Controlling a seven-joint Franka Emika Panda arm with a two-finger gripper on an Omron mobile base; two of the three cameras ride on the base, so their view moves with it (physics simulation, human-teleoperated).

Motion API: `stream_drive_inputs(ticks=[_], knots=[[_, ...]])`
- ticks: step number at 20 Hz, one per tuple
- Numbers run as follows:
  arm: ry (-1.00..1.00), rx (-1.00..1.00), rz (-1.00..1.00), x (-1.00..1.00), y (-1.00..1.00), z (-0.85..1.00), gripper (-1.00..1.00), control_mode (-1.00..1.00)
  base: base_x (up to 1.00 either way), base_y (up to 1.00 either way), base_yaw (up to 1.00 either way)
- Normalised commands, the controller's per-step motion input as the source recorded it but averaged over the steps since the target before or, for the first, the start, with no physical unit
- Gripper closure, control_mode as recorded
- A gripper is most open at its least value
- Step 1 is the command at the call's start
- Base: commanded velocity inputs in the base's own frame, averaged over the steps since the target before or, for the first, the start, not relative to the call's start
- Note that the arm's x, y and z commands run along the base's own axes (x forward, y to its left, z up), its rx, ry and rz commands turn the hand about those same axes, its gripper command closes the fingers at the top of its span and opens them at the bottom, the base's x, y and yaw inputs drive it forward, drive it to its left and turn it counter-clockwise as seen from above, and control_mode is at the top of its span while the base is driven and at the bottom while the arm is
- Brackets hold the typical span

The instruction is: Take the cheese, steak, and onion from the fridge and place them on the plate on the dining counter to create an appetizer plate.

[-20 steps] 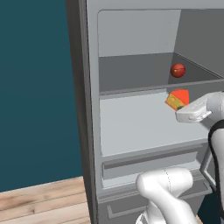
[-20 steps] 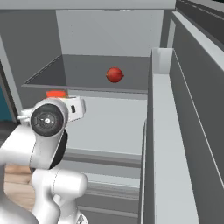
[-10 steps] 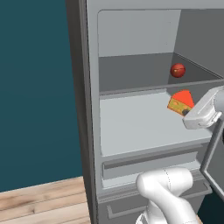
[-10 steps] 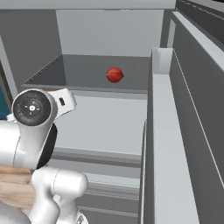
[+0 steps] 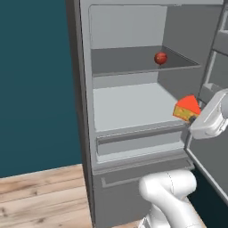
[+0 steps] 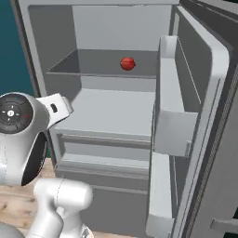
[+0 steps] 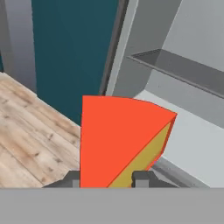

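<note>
The cheese [image 5: 187, 108] had come out from over the middle shelf [image 5: 129, 107] since a second ago, carried out in front of the fridge [image 5: 84, 111] with the hand rolling as it went. In the hand view the two dark fingertips [image 7: 144, 178] sat on either side of the wedge's base, pinching it between them, red rind face toward the camera and a yellow side showing on the right. The gripper [image 5: 193, 119] held the wedge in the air out in front of the fridge, well away from the open door. Further in, the onion [image 6: 127, 63] sat alone on the upper shelf [image 6: 93, 67], toward the front, well apart from the cheese. The middle shelf below it lay bare and pale. The door bins [image 6: 174, 130] on the swung-open door [image 6: 204, 107] looked bare inside as far as could be seen. Wooden floor [image 5: 40, 196] ran past the fridge's left side.
</note>
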Motion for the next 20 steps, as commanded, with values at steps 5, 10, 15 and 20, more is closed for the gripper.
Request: stream_drive_inputs(ticks=[5, 10, 15, 20], knots=[[0.0, 0.0, 0.0, 0.0, 0.0, 0.0, 1.0, 1.0, -1.0, 0.0, 0.11], [0.0, 0.0, 0.0, 0.0, 0.0, 0.0, 1.0, 1.0, -1.0, 0.0, 0.46], [0.0, 0.0, 0.0, 0.0, 0.0, 0.0, 1.0, 1.0, -0.98, 0.0, 0.67], [0.0, 0.0, 0.0, 0.0, 0.0, 0.0, 1.0, 1.0, -0.77, 0.02, 0.77]])
